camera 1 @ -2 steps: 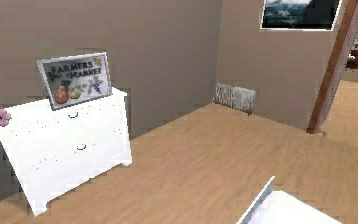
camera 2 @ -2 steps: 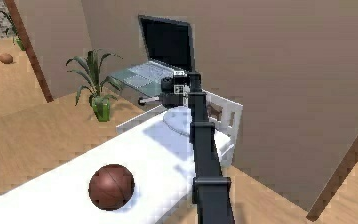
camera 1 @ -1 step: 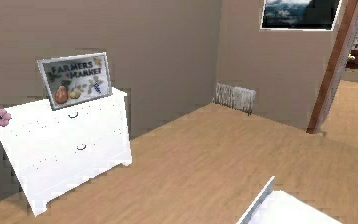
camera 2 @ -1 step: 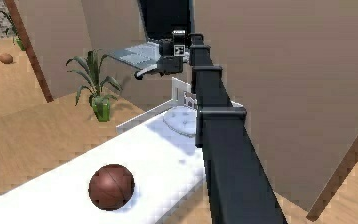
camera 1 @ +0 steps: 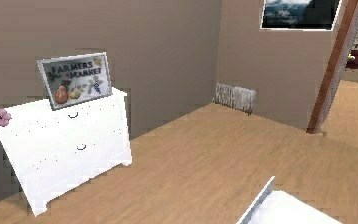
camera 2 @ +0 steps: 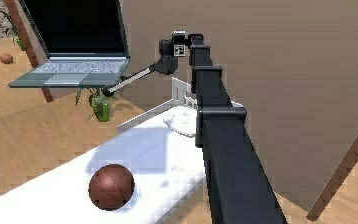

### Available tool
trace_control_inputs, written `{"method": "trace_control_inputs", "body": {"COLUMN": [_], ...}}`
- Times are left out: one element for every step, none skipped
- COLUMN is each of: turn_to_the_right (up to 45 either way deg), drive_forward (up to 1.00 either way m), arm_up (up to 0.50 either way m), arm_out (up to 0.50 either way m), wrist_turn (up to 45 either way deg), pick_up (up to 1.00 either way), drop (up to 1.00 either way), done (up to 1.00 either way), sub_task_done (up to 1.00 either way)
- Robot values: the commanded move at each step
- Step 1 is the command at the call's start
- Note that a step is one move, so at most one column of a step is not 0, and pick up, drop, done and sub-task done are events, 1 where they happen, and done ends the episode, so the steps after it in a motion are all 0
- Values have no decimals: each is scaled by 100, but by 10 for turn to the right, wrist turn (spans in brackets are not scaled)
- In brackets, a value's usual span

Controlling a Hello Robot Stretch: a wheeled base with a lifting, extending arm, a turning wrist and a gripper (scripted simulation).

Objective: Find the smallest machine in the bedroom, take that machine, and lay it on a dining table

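Our laptop hangs at the far end of the gripper. It is held clear of the potted plant and of the white top with its ball, which we judge is for carrying. We cannot tell how the fingers are set.

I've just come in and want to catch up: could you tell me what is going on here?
The robot's arm reaches out over a white surface with a brown ball on it. Its gripper points toward an open laptop near a small green plant; I cannot tell whether it holds anything. Ahead stands a white dresser with a framed picture on top.
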Motion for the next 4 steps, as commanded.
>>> {"method": "trace_control_inputs", "body": {"turn_to_the_right": [0,0,0,450], "drive_forward": [0,0,0,0], "arm_up": [0,0,0,0], "arm_out": [0,0,-48,0], "wrist_turn": [-450,-150,0,0], "pick_up": [0,0,0,0], "drop": [0,0,0,0], "done": [0,0,0,0], "sub_task_done": [0,0,0,0]}}
